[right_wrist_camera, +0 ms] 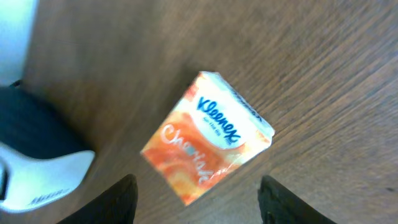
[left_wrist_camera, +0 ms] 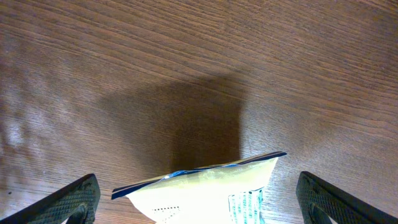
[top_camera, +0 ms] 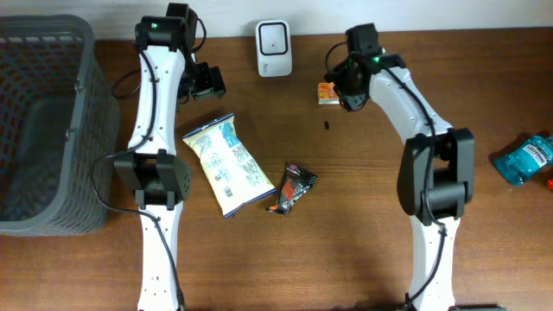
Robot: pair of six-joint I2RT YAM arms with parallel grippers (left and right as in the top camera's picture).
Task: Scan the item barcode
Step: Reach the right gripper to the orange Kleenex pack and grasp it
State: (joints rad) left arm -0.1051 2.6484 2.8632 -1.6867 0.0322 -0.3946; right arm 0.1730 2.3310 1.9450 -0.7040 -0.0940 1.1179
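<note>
Scanning looks unfinished: the Kleenex pack (right_wrist_camera: 208, 146) lies on the bench (top_camera: 363, 216) just beside the white scanner (top_camera: 274, 37), brand face up, no barcode showing. The right claw (right_wrist_camera: 200, 193) hovers over it, jaws apart, gripping nothing. The left claw (left_wrist_camera: 198, 196) stands wide open above the chip bag (top_camera: 226, 164). By my judgement, lifting the pack and presenting its barcode remain.

The left arm (top_camera: 154, 95) and right arm (top_camera: 402, 95) are wearing white shells between black joint housings. Thin black cables are trailing beside the left one's links, a small green light is glowing near the right wrist, and black ribbed fingers (left_wrist_camera: 71, 202) are edging the left wrist view.
</note>
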